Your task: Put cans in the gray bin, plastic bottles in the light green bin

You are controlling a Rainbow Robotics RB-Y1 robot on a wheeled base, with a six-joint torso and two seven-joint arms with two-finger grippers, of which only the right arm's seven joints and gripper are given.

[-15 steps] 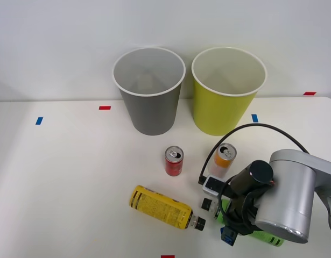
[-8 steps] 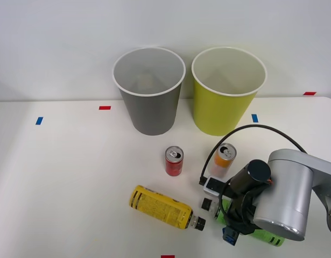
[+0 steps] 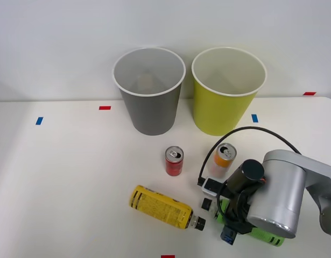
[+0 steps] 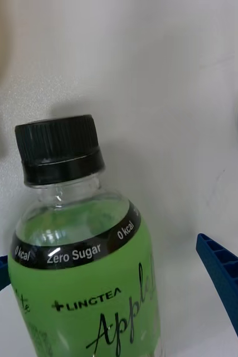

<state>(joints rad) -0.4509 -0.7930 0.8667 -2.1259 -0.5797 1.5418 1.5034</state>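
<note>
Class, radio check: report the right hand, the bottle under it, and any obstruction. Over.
Right hand open, fingers either side of the green-label bottle, not yet closed. Bottle lying on the table. Orange can close beside the arm. Both bins upright.

I see open table left of the yellow-label bottle (image 3: 160, 207) — easy passage. Between it and the bins, the red can (image 3: 174, 160) and orange can (image 3: 225, 159) stand in the way — narrow gaps.
</note>
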